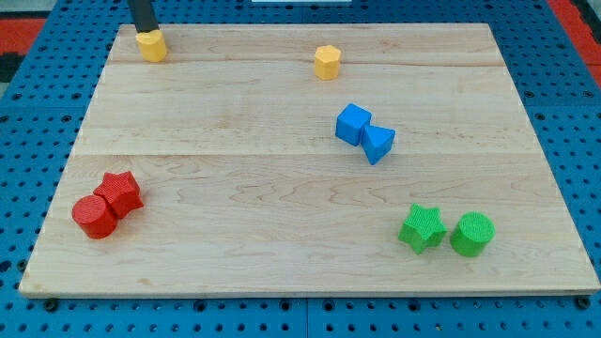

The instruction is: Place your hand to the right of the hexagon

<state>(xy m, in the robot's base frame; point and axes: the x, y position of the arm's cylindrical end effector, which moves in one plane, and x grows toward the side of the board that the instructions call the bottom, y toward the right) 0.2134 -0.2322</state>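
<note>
My tip (147,32): up at the worktop's (282,244) eleven o'clock corner, touching the top of a yellow block (151,44), shape unclear.
Jaws: none on this rig, just my bare rod, so no released or clenched state to call.
Yellow hexagon (327,62): near twelve o'clock, well apart from my tip.
Blue cube (353,124): touching the blue triangle (378,144) at its four o'clock.
Red star (120,192): pressed against the red cylinder (94,217), seven o'clock corner.
Green star (422,228): just beside the green cylinder (471,234), five o'clock.
</note>
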